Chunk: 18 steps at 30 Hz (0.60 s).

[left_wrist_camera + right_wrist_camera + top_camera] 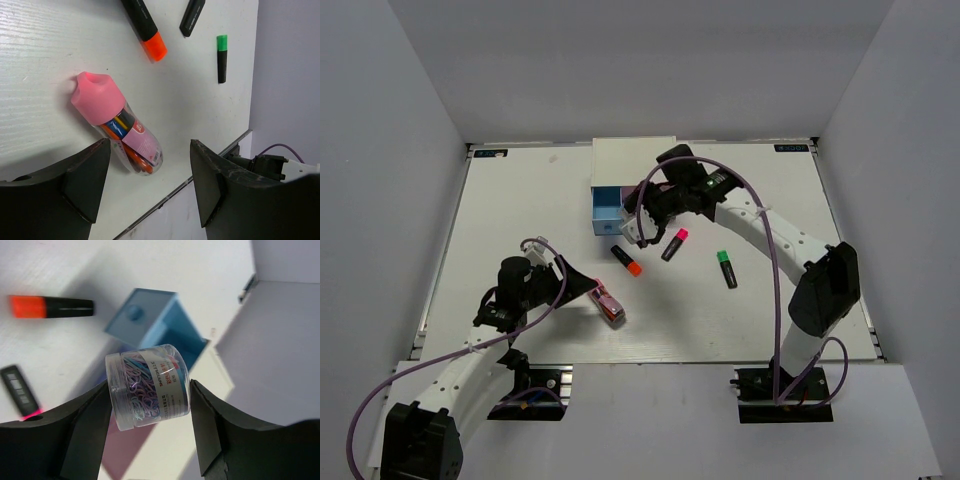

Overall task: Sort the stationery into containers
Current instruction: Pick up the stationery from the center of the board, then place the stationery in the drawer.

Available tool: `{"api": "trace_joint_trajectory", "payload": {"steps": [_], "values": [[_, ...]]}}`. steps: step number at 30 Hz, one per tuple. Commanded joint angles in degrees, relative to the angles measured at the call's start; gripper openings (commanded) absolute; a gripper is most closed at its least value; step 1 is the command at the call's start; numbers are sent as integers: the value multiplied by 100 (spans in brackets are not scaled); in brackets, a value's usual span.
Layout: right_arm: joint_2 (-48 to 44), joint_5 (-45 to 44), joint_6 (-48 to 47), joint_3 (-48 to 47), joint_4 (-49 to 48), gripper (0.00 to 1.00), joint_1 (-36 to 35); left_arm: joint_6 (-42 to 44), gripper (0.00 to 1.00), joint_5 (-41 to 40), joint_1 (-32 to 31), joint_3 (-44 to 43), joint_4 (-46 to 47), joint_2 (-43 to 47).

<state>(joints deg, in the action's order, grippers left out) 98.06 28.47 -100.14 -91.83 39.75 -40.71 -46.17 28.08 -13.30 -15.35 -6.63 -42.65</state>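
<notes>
The right gripper (pixel 148 405), by the open blue drawer (pixel 150 315), clamps a clip jar (pixel 147 385); the left gripper (pixel 148 167) hovers agape above a pink-capped tube (pixel 117 125); the pink marker (pixel 19 390) is cut off.

Bright even light, soft shadows on the table (pixel 520 200); right-wrist background blurs behind the clip jar (pixel 147 385).

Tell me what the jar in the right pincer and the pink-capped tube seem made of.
Jar: likely clear glossy plastic; the pastel clips inside show through, and a printed label wraps it. Tube: clear plastic body, coloured contents visible inside; its cap looks matte pink plastic or rubber.
</notes>
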Motion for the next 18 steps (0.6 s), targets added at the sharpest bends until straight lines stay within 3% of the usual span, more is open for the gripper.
{"api": "trace_joint_trajectory", "payload": {"steps": [1, 18], "values": [[134, 255, -103, -493, -731, 11, -43, -15, 75, 58, 20, 50, 189, 20], [819, 713, -1315, -792, -1312, 10, -34, -15, 75, 110, 20, 103, 365, -85]]}}
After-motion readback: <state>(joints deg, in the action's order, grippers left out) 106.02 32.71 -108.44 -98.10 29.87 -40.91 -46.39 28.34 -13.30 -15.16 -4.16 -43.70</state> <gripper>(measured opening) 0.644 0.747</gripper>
